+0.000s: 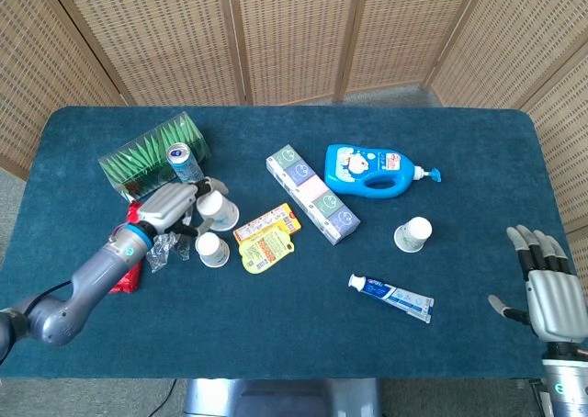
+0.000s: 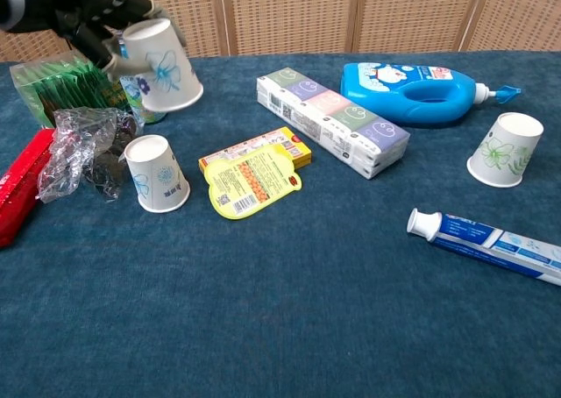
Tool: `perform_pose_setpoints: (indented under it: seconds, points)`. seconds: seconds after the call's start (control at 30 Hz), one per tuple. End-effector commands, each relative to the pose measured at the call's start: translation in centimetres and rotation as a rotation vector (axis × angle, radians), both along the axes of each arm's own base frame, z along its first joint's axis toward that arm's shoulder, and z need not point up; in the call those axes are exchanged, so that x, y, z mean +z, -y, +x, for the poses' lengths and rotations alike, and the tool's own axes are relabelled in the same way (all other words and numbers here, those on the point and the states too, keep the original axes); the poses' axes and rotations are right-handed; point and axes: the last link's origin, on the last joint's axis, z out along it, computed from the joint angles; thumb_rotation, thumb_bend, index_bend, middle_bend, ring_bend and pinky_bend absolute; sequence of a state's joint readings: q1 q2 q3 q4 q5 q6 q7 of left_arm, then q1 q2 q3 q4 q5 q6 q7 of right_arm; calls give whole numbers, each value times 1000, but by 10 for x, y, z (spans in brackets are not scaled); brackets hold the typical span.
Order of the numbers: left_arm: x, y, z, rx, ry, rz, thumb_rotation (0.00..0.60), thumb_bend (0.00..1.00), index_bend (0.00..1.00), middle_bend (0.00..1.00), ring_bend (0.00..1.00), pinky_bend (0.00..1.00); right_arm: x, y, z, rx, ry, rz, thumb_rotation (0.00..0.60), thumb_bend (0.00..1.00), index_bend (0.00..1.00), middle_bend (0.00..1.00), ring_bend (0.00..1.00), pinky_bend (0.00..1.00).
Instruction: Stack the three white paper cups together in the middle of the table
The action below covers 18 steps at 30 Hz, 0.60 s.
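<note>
My left hand (image 1: 173, 209) (image 2: 88, 17) holds a white paper cup (image 1: 217, 211) (image 2: 160, 65) upside down and tilted in the air, above the left part of the table. Under it a second white cup (image 1: 212, 250) (image 2: 156, 174) stands upside down on the cloth. The third white cup (image 1: 413, 234) (image 2: 503, 149), with a green leaf print, stands upside down at the right. My right hand (image 1: 549, 293) hangs open off the table's right front edge, holding nothing.
A crumpled clear wrapper (image 2: 83, 148), a red packet (image 2: 19, 188), a drink can (image 1: 183, 163) and a green box (image 1: 145, 157) crowd the left. A yellow snack pack (image 2: 254, 170), long tissue box (image 2: 333, 122), blue detergent bottle (image 2: 421, 81) and toothpaste tube (image 2: 491, 238) lie across the middle and right.
</note>
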<state>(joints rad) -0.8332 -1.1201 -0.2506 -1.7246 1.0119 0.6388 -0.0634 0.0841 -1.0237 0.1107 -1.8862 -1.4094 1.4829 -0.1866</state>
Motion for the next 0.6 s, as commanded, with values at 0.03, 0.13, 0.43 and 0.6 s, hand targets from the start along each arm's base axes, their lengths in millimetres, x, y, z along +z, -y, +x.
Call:
perform_pose_setpoints:
  seconds: [0.03, 0.13, 0.43, 0.6]
  points:
    - [-1, 5, -6, 5, -19, -24, 600, 520, 241, 209, 259, 524, 0, 0, 0, 1, 0, 1, 600, 148, 0, 0, 0, 115]
    - [0, 8, -10, 8, -32, -40, 600, 521, 240, 209, 259, 524, 0, 0, 1, 3, 0, 0, 600, 147, 0, 0, 0, 115]
    - [4, 16, -18, 21, -45, -74, 600, 521, 240, 208, 259, 524, -1, -1, 2, 7, 1, 0, 600, 147, 0, 0, 0, 115]
    - [4, 19, -25, 31, -62, -88, 600, 521, 240, 208, 259, 524, -2, -2, 3, 8, 1, 0, 600, 148, 0, 0, 0, 115]
